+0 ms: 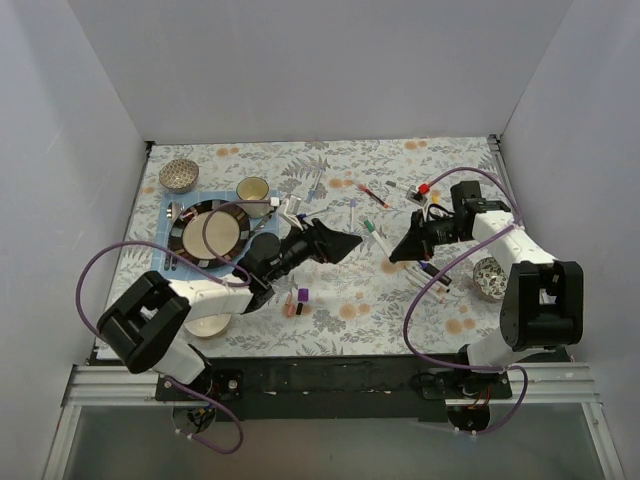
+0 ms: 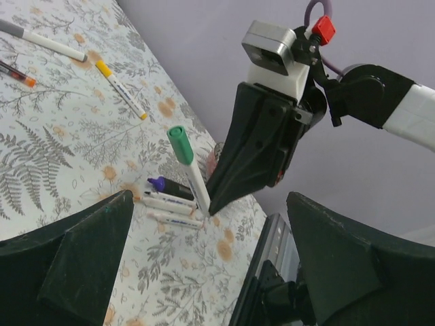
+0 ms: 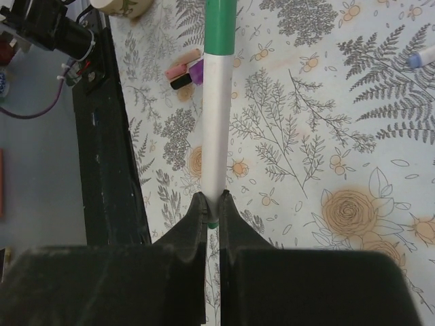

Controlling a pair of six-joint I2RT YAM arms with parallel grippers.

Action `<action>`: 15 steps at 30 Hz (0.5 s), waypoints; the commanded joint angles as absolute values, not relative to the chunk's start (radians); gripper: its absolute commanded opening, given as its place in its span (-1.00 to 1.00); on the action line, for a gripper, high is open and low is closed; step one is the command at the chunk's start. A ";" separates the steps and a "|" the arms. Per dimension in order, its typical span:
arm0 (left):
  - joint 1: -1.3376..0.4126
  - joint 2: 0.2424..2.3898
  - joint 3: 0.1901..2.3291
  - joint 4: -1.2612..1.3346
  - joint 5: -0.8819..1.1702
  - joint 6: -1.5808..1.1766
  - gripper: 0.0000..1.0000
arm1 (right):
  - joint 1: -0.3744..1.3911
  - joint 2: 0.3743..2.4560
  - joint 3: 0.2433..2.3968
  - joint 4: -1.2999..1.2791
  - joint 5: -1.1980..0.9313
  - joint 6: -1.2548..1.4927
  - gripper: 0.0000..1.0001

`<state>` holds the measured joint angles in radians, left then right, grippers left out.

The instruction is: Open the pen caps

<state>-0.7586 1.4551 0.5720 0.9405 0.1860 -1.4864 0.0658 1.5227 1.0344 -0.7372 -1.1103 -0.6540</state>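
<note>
Green cap (image 2: 177, 139): points at my left gripper (image 1: 348, 243), over the middle of the tabletop (image 1: 400, 305).
Right gripper (image 3: 213, 204): clamped on pen (image 3: 216, 122).
Left gripper: wide; I should centre on cap, close, pull straight.

Smooth white plastic pen (image 3: 216, 122), glossy green cap (image 3: 221, 27); matt floral-printed tablecloth (image 3: 326, 136)

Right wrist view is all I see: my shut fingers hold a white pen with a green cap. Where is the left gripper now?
Observer: The black left gripper is wide open, facing the green plastic cap without touching it.
Operator: Does anything lie near my gripper?
Observer: Yes, a few white marker pens lie on the floral tablecloth close by the right gripper, one purple-ended.
Operator: How does my pen stand?
Observer: The held white pen is tilted, cap end up, pinched at its lower end.
</note>
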 commanded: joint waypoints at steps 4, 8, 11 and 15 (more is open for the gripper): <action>-0.798 1.600 0.670 1.058 0.084 -1.494 0.77 | 0.115 1.526 1.077 -0.784 -1.157 -0.706 -0.97; -0.807 1.634 0.732 1.011 0.069 -1.494 0.55 | 0.133 1.532 1.078 -0.788 -1.151 -0.709 -0.97; -0.807 1.643 0.771 0.945 0.055 -1.497 0.25 | 0.141 1.537 1.081 -0.788 -1.146 -0.710 -0.97; -0.807 1.655 0.787 0.934 0.080 -1.502 -0.06 | 0.143 1.536 1.080 -0.788 -1.146 -0.713 -0.97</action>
<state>-0.8047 1.6569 0.7467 0.9646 0.0883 -1.5070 0.1383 1.5333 1.0401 -0.7662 -1.1221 -0.6888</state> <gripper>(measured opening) 0.513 0.057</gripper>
